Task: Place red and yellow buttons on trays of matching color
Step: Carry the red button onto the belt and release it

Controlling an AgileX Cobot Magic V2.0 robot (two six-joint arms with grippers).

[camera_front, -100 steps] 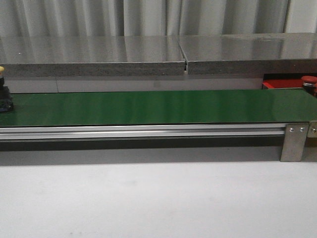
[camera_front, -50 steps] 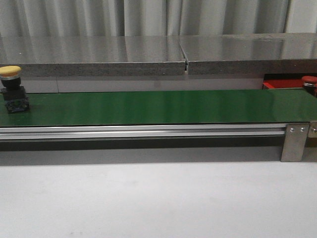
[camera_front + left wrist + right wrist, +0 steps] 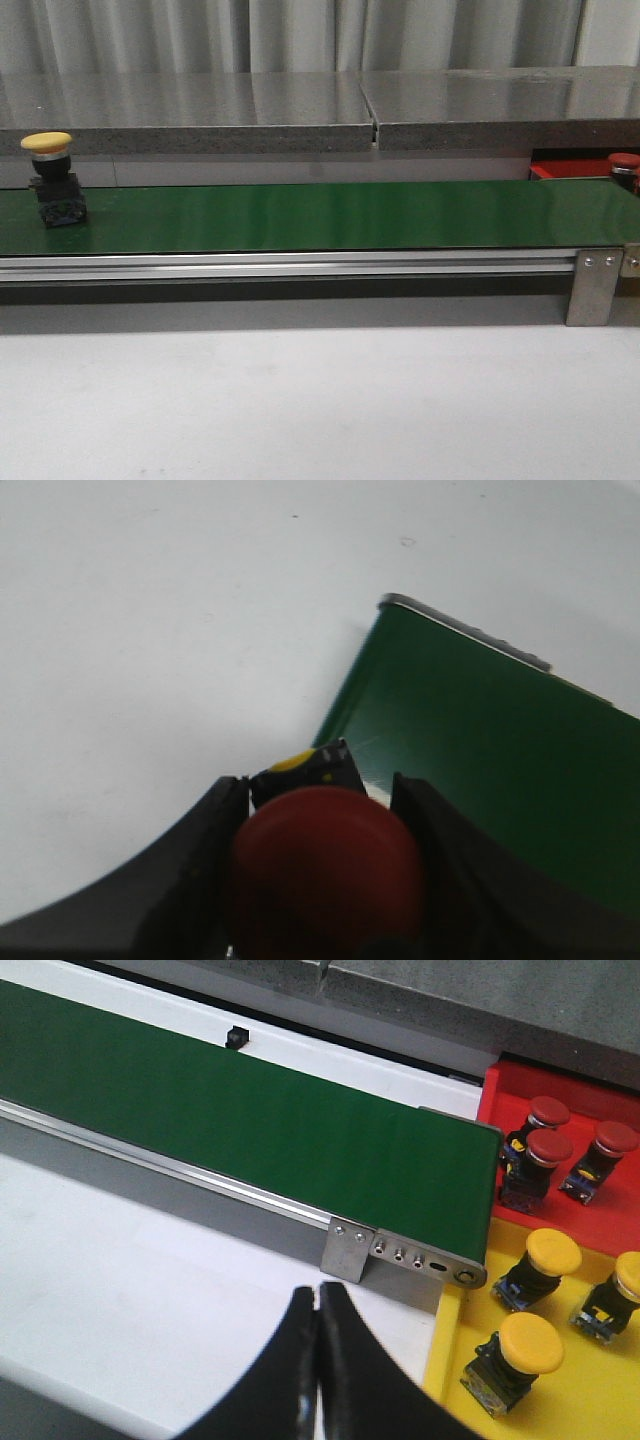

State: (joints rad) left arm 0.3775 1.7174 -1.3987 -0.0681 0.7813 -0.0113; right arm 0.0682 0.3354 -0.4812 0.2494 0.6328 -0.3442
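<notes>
1. Presently standing upright on the green belt [image 3: 320, 215], near its left end: a yellow button [image 3: 52, 178].
2. Clamped in the left end effector [image 3: 322, 875], at the belt's end: a red button [image 3: 325, 870].
3. Pressed together, empty, near the belt's other end: right end effector [image 3: 320, 1335].
4. Beyond that end: red tray [image 3: 500, 1085] and yellow tray [image 3: 450, 1360], both holding matching buttons.
</notes>
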